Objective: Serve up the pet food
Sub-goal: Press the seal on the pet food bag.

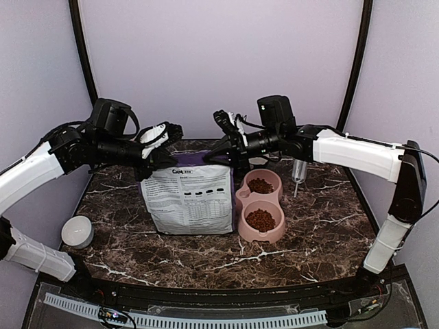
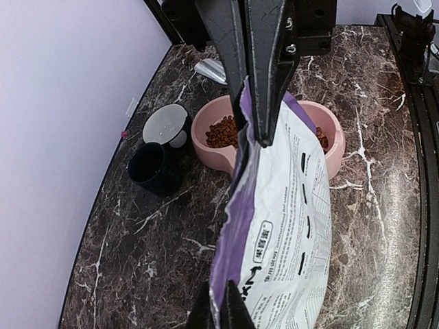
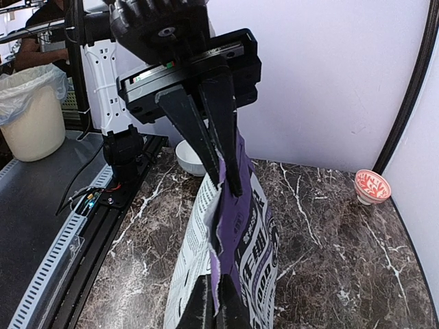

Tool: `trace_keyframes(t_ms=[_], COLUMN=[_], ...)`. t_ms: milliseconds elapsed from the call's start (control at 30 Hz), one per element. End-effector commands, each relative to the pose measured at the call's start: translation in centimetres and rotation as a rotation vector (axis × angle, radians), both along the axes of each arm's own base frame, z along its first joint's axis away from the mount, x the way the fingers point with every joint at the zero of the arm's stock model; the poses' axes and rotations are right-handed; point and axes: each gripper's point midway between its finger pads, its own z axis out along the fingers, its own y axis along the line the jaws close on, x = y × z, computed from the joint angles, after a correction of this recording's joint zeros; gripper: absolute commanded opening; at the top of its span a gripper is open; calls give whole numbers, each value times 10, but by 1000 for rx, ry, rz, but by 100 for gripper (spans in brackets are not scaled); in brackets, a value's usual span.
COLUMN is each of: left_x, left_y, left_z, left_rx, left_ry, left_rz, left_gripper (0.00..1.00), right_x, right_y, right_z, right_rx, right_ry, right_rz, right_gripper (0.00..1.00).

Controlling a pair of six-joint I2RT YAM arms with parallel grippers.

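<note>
The pet food fills both cups of the pink double bowl point(image 1: 240, 200): one heap at the back point(image 1: 260, 185) and one at the front point(image 1: 260, 219). The left wrist view shows the pet food point(image 2: 221, 132) in the bowl point(image 2: 209, 156) too. A purple-and-grey printed bag point(image 1: 188, 200) stands upright left of the bowl. My left gripper point(image 1: 152, 166) is shut on the bag's top left corner, my right gripper point(image 1: 228, 156) on its top right corner. In the wrist views each gripper point(image 2: 219, 310) point(image 3: 219, 310) pinches the torn purple top edge of the bag point(image 2: 288, 226) point(image 3: 255, 247).
A white bowl point(image 1: 77, 231) sits at the front left. A clear cup point(image 1: 299, 171) stands behind the pink bowl on the right. A black cup point(image 2: 154, 168) and a clear lidded cup point(image 2: 167, 125) stand near the back wall. A red patterned bowl point(image 3: 372, 185) sits at the far left corner.
</note>
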Motion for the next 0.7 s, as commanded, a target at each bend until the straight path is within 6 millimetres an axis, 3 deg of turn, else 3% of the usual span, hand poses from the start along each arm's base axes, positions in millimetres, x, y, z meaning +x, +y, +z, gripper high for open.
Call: trace_keyframes(t_ms=[0, 133, 267, 433, 600, 667], left_x=[16, 16, 16, 14, 15, 14], left_y=[47, 51, 54, 59, 62, 62], left_z=[7, 11, 8, 6, 0, -2], left_rx=[54, 52, 61, 67, 74, 77], left_ry=[-60, -67, -64, -65, -40, -18], left_rz=[176, 189, 200, 216, 223, 223], left_gripper=[0, 0, 11, 14, 0, 0], right_x=[-4, -4, -3, -3, -2, -2], right_y=[-15, -15, -15, -16, -20, -21], right_z=[15, 14, 15, 21, 21, 21], right_rx=[15, 14, 18, 23, 24, 28], right_ry=[-1, 1, -2, -6, -11, -13], right_rz=[1, 2, 2, 1, -6, -5], right_gripper=[0, 0, 0, 0, 0, 0])
